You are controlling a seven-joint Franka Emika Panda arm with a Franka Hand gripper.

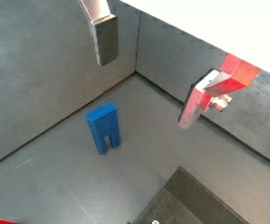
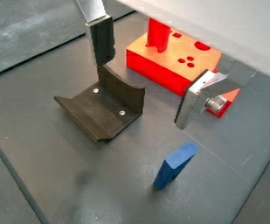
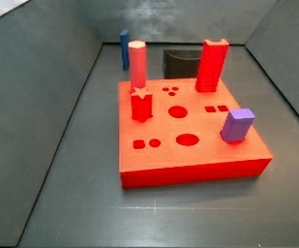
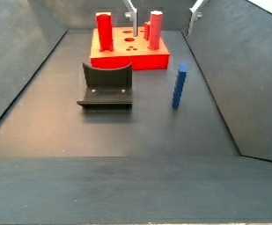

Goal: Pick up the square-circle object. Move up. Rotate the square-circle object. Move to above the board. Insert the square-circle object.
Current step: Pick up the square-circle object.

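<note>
The gripper [image 2: 148, 66] hangs high up with its fingers [image 1: 107, 39] spread wide, holding nothing. The blue peg [image 4: 180, 86] stands upright on the floor, beside the fixture [image 4: 106, 84]. The board [image 3: 191, 145] sits further back, not touching the fixture
</note>
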